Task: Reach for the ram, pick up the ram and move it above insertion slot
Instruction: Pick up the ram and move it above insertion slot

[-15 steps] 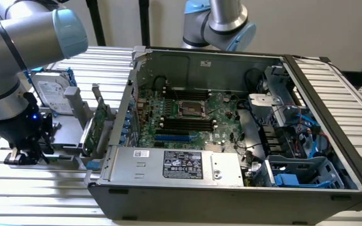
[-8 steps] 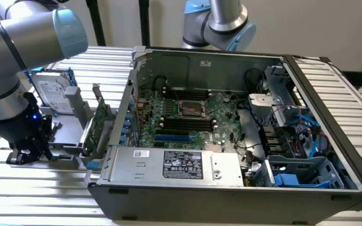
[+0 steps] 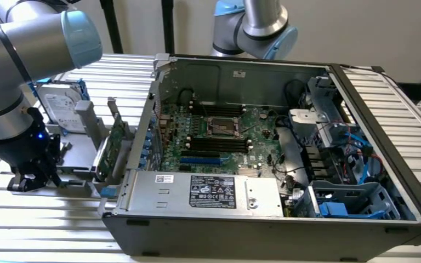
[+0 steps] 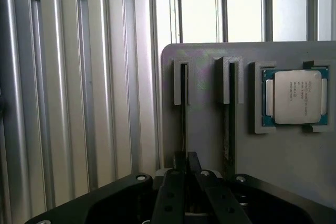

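The gripper [image 4: 189, 182] fingers [image 4: 170, 195] sit almost together, seemingly pinching the ram [image 4: 184, 108] in the gray holder [image 4: 210, 56], which also holds a CPU [image 4: 294, 97]

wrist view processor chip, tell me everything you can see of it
The processor is a square chip with a dull silver metal lid bearing faint print too small to read. A blue-green board edge shows on two opposite sides of the lid. It lies flat, lid facing the camera, seated in a square walled recess of the grey holder plate, whose raised walls frame it closely. Next to the recess stand two narrow slots. Nothing grips or covers it.
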Controlling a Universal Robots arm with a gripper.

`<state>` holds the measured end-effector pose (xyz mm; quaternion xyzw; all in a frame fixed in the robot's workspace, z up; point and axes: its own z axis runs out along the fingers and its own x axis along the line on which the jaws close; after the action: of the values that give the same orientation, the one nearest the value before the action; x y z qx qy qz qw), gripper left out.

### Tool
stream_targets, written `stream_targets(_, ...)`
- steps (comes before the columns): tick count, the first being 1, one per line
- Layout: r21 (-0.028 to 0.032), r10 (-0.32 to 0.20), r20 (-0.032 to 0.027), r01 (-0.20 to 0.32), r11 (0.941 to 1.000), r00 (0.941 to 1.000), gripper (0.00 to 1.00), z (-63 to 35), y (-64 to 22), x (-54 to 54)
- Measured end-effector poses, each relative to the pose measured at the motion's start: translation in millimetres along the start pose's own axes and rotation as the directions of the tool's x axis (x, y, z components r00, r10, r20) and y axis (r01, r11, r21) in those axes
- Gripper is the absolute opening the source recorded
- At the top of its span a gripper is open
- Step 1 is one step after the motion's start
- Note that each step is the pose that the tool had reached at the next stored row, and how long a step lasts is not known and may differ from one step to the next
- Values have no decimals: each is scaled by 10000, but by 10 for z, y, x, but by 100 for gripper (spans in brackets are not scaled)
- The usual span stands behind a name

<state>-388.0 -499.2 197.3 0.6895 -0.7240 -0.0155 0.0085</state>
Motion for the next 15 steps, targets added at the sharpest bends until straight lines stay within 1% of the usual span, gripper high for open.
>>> stream_targets(9,-1,-54,5,54,10000,10000,13,-1,0,0)
stream_targets(15,-4,-316,3,316,9995,9995,13,-6,0,0)
